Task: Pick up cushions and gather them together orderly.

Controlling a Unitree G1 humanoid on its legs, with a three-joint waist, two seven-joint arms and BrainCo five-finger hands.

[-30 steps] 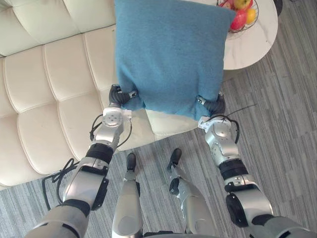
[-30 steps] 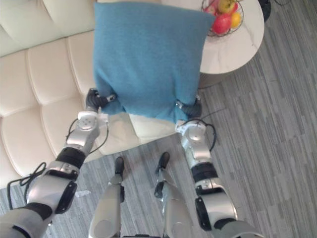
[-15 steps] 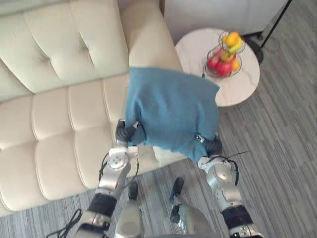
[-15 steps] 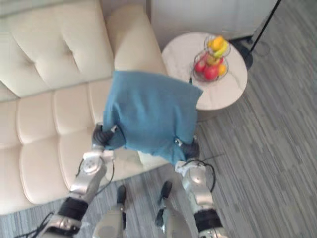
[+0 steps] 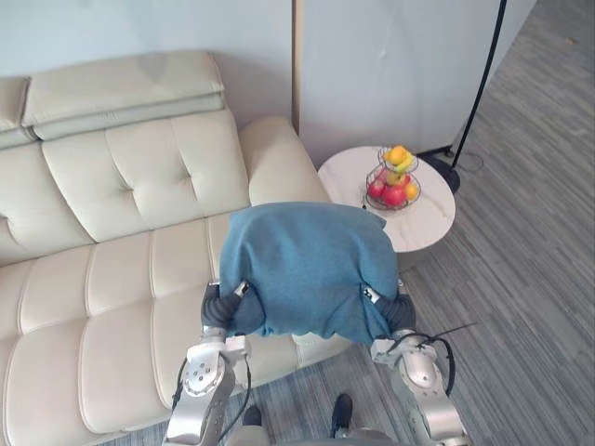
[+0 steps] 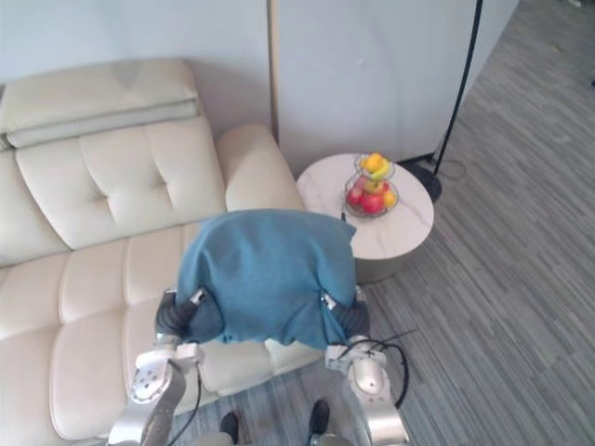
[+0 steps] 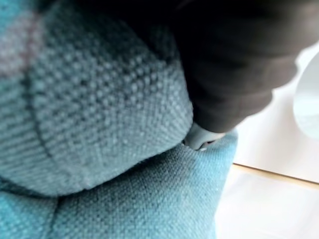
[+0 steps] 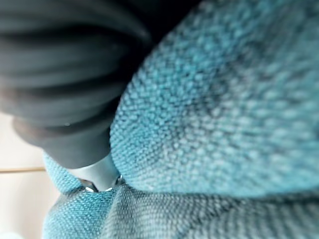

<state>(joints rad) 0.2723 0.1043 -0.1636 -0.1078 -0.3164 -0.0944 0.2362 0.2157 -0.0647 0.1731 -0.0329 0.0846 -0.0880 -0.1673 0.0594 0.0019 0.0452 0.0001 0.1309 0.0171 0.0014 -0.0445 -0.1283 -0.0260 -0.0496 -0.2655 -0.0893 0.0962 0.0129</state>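
Note:
A blue knitted cushion [image 5: 307, 269] hangs in the air between my two hands, above the right end of the sofa seat. My left hand [image 5: 220, 309] is at its lower left corner and my right hand [image 5: 395, 314] at its lower right corner. Each hand's dark cover presses into the cloth. In the left wrist view the cushion [image 7: 99, 114] bulges against my left hand [image 7: 234, 64]. The right wrist view shows the same weave [image 8: 224, 114] swelling over my right hand [image 8: 60, 74].
A cream tufted sofa [image 5: 112, 260] fills the left side, its armrest [image 5: 274, 163] beside a round white side table [image 5: 428, 218]. A wire fruit basket [image 5: 392, 181] stands on the table. A black floor lamp pole [image 5: 479, 84] rises behind it. Grey striped carpet [image 5: 521, 279] lies to the right.
The camera has risen and tilted up, so the sofa back, wall and lamp have come into view. The cushion stays between both hands and now looks smaller and lower in the picture.

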